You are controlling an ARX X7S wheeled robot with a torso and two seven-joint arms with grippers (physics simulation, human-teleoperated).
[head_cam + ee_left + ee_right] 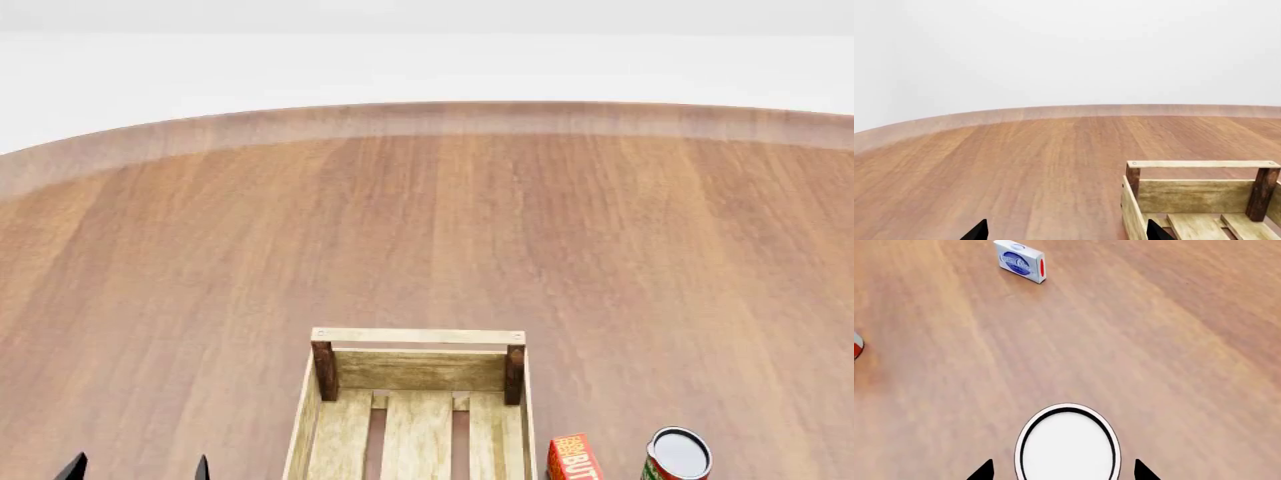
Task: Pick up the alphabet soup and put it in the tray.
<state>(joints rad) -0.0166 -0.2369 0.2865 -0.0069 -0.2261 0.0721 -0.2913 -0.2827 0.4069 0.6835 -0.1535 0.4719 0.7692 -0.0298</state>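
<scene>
Wooden counter (427,230), and the right gripper (1064,471) is poised over the pale silvery-white lid of the cylindrical alphabet soup can (1067,445).

Right jaws spread wide, one black tip either side of the lid, not touching it. Left gripper (1064,231) sits off to the left of the long light-wood slatted tray (1201,196), jaws apart and holding nothing. Head view shows a red-and-green can with a pale lid (677,456) and an orange box (573,458) beside the tray. A small blue-and-white box (1021,261) lies well apart from the soup can.
</scene>
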